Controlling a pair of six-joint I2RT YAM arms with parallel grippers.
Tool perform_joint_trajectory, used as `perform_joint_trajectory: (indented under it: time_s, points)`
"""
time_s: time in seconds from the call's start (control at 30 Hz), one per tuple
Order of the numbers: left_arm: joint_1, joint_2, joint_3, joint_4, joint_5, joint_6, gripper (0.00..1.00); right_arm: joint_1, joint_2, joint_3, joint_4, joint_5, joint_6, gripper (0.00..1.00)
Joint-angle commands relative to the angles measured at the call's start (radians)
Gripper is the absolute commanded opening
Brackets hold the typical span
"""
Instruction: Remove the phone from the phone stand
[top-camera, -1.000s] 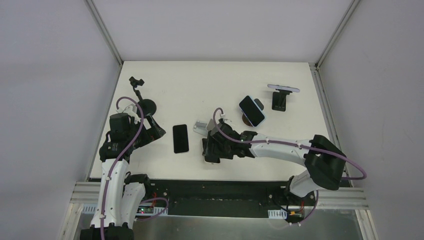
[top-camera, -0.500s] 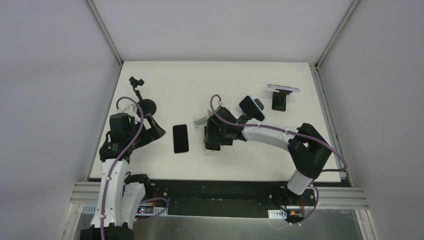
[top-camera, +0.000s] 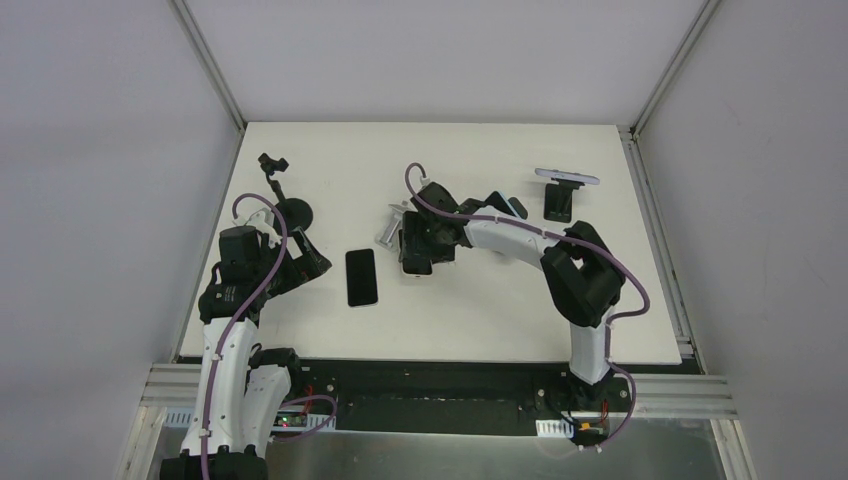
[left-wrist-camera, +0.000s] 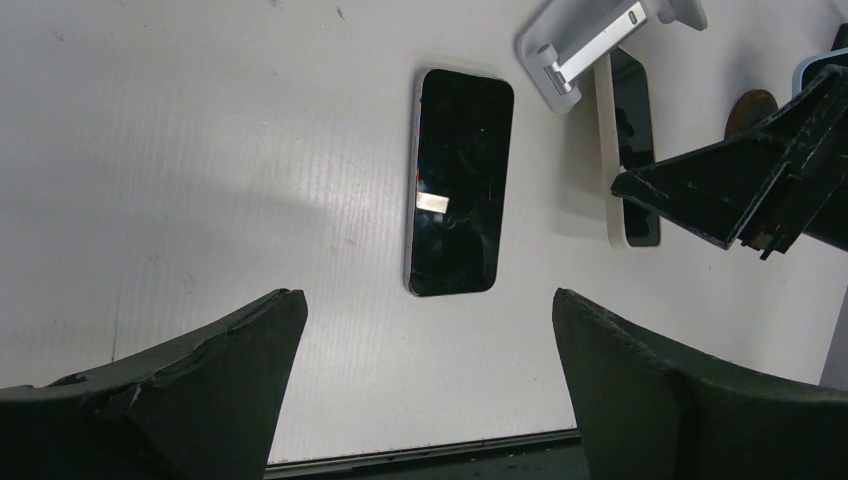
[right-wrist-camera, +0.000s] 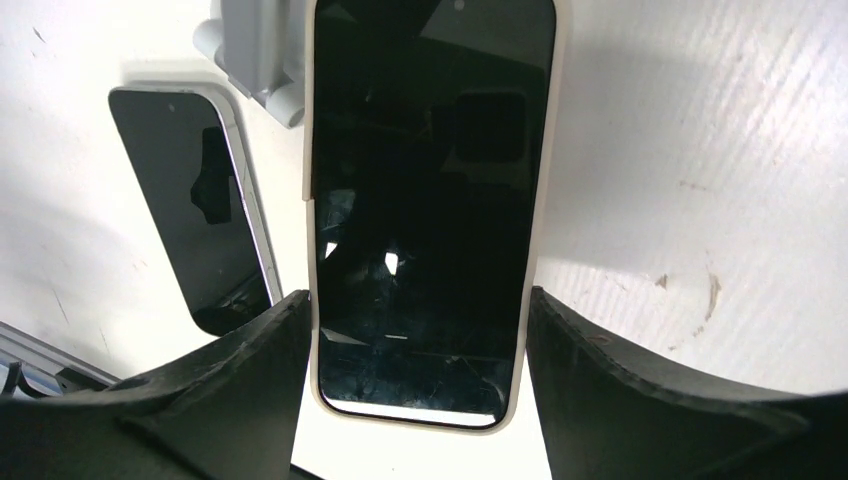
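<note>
A phone in a cream case (right-wrist-camera: 430, 200) sits between the fingers of my right gripper (right-wrist-camera: 415, 305), which press on its two long sides. Its far end lies by the grey phone stand (right-wrist-camera: 255, 50); whether they touch I cannot tell. From above, the right gripper (top-camera: 420, 245) holds this phone (top-camera: 415, 264) at mid-table, with the grey stand (top-camera: 391, 228) just behind and to its left. My left gripper (left-wrist-camera: 430, 380) hangs wide open over bare table, near a black phone (left-wrist-camera: 458, 182) lying flat. That view also shows the cream-cased phone (left-wrist-camera: 628, 150) and grey stand (left-wrist-camera: 590, 40).
The flat black phone (top-camera: 361, 277) lies left of the right gripper. A black gooseneck holder (top-camera: 285, 200) stands at back left. A blue-cased phone (top-camera: 508, 206), half hidden by the arm, and a white phone on a black stand (top-camera: 566, 180) are at back right.
My right arm has swung from near the front edge toward the back, carrying the cream-cased phone. The grey stand has shifted back-left as well. The left arm is unchanged.
</note>
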Motion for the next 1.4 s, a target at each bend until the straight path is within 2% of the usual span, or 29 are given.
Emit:
perform_joint_trajectory:
  time_s: [0.0, 0.3, 0.47, 0.67, 0.87, 0.97, 1.1, 1.2, 1.3, 1.37]
  points:
    - [-0.006, -0.005, 0.022, -0.001, 0.01, -0.01, 1.0, -0.001, 0.015, 0.067, -0.014, -0.038, -0.016, 0.49]
    - [-0.006, 0.001, 0.022, -0.002, 0.014, -0.008, 1.0, 0.018, -0.12, -0.13, 0.063, 0.003, 0.027, 0.49]
    - [-0.006, -0.001, 0.022, -0.002, 0.013, -0.01, 1.0, 0.07, -0.169, -0.166, 0.03, 0.026, -0.01, 0.49]
    - [-0.006, 0.0, 0.022, -0.002, 0.015, -0.01, 1.0, 0.137, -0.139, -0.064, -0.099, 0.102, -0.094, 0.49]
    - [-0.007, -0.002, 0.022, -0.002, 0.013, -0.01, 1.0, 0.153, -0.022, 0.114, -0.281, 0.134, -0.149, 0.49]
    - [-0.006, -0.003, 0.022, -0.002, 0.013, -0.01, 1.0, 0.153, 0.02, 0.175, -0.32, 0.15, -0.152, 0.5]
    - [-0.007, -0.003, 0.022, -0.002, 0.013, -0.008, 1.0, 0.153, 0.008, 0.161, -0.309, 0.175, -0.122, 0.58]
    - [-0.007, -0.001, 0.022, -0.002, 0.014, -0.008, 1.0, 0.151, -0.016, 0.116, -0.289, 0.197, -0.097, 0.81]
    - [-0.006, -0.004, 0.022, -0.002, 0.015, -0.008, 1.0, 0.15, -0.046, 0.051, -0.241, 0.207, -0.048, 0.93]
    - [-0.006, -0.004, 0.022, -0.002, 0.015, -0.008, 1.0, 0.15, -0.051, 0.03, -0.218, 0.206, -0.017, 0.97]
